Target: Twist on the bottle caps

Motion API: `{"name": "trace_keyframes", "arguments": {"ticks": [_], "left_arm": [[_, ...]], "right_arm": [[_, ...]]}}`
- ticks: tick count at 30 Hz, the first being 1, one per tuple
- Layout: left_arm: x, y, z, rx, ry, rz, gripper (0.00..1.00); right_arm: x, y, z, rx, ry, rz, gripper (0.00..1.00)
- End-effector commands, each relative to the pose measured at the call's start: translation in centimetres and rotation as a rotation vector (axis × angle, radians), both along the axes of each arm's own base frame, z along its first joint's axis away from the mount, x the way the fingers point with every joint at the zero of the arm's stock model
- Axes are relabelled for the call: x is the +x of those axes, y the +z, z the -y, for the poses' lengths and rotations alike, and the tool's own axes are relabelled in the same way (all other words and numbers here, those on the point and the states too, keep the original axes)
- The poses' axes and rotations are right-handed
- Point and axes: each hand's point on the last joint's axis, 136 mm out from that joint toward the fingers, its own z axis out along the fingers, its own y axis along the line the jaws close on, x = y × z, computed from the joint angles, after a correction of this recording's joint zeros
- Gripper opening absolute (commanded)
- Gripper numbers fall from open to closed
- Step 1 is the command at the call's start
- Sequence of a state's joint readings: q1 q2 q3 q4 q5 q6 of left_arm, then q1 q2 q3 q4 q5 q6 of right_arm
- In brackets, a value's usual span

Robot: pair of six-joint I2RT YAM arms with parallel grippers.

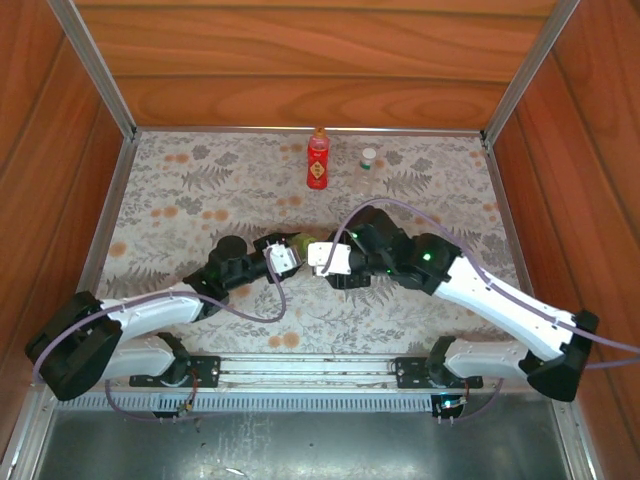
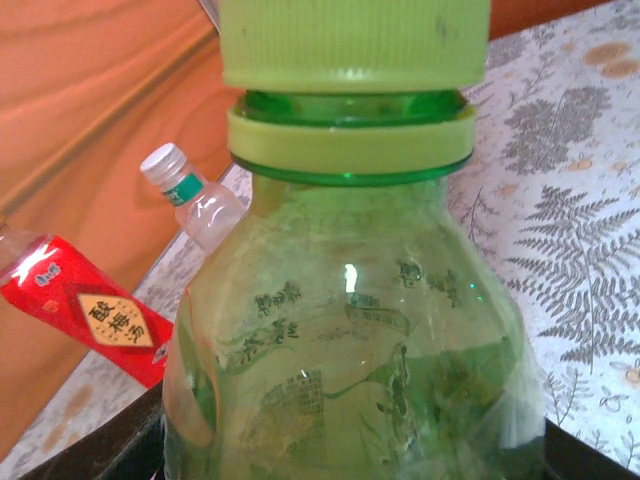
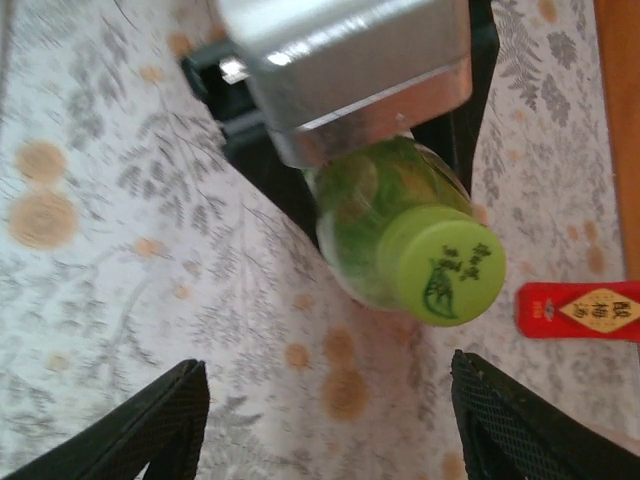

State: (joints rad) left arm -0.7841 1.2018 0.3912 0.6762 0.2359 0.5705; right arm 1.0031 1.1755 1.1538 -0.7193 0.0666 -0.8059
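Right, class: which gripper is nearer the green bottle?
Left. The left gripper grips the green bottle by its body; the right gripper stands open just beyond its cap, not touching.

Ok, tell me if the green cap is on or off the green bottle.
On: the round green plastic cap covers the neck of the green plastic bottle, above its collar ring. How tight, cannot tell.

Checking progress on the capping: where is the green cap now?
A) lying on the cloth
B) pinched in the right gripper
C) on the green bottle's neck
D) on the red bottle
C: the left wrist view shows the green cap seated on the green bottle, at its neck.
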Motion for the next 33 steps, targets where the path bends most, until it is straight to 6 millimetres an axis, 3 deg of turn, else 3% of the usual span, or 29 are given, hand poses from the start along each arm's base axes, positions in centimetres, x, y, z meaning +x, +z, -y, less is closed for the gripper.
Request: {"name": "trace_keyframes", "arguments": {"ticks": [1,11,18,25,30,33], "left_arm": [[-0.5,-1.5,-0.6,0.082,0.004,0.020,0.58],[-0.7,-2.0,-0.8,0.108,0.007,0.030,0.58],[-0.8,-1.5,-0.8,0.096,0.009,0.031,0.58],[-0.6,-1.7,-1.0,0.103,0.020,0.032,0.58],[-0.7,-1.6,-1.0,0.100,0.021,0.033,0.58],[-0.7,-1.5,-1.0,0.097,0.020,0.032,0.58]], "right_arm": [[1.5,1.3,-0.7,-0.038,0.045,0.135,0.63],[1.6,1.1,-2.7,-0.010,0.079,0.097,0.56],[1.0,-0.2,-2.8,-0.038,0.097,0.040,0.52],[1.0,-0.5,-3.4,-0.025,0.101,0.022,0.40],[1.0,-0.9,-3.4,-0.036,0.100,0.016,0.41],[1.1,-1.1,-3.6,-0.030,0.099,0.016,0.47]]}}
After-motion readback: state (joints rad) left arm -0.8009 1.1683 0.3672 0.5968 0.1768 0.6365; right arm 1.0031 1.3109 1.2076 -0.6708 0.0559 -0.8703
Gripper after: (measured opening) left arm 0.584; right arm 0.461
